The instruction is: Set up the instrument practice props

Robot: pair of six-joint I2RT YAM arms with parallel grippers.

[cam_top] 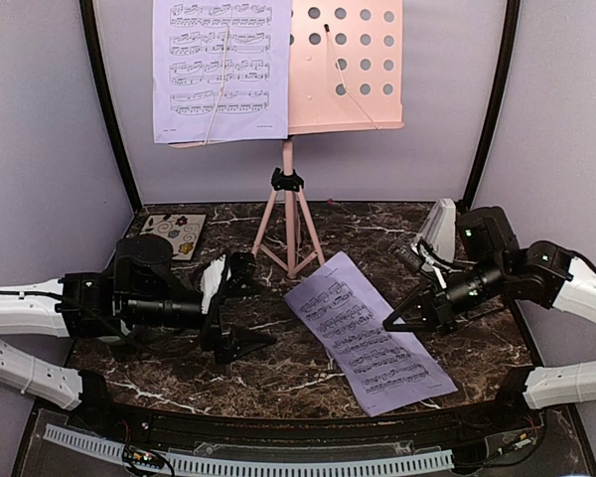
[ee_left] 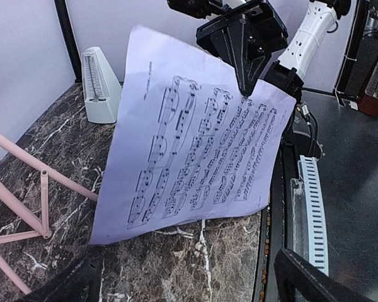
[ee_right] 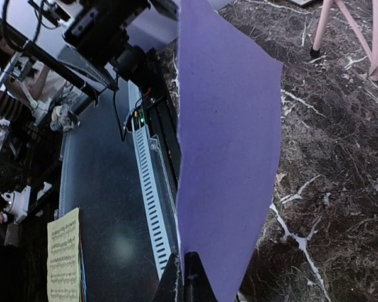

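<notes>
No words, brands or numbers can be read. Printed music staves cover the sheet [cam_top: 377,348] nipped in the right pincer [cam_top: 389,325] and the other sheet [cam_top: 219,70] far beyond it on the stand [cam_top: 358,60]; its tiny footer is illegible.

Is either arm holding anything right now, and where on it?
The right gripper is shut on the loose page, pinching one long edge, with that side raised. The left gripper is open and empty.
</notes>
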